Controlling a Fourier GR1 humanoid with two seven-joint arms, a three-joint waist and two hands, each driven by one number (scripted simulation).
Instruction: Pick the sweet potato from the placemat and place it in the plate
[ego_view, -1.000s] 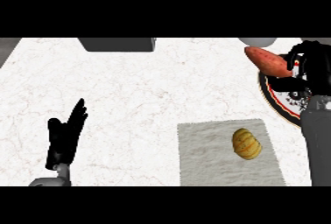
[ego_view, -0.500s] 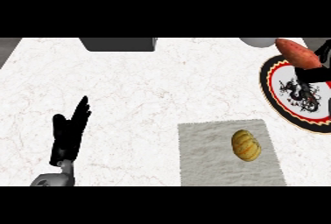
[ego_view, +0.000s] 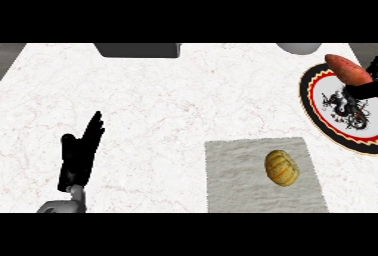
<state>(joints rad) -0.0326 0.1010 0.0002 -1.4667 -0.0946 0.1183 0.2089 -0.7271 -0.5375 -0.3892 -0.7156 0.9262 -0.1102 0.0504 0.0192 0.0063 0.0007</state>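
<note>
Sweet potato sits over the upper rim of the plate at your right edge, its long axis running from upper left down to lower right. Black fingers of the right hand show at its lower end; whether they grip it you cannot tell. On the grey placemat lies a yellow-brown squash. Your left hand rests open at lower left, fingers up.

White marble-veined counter top, with dark grey box and pale rounded object at far edge.
</note>
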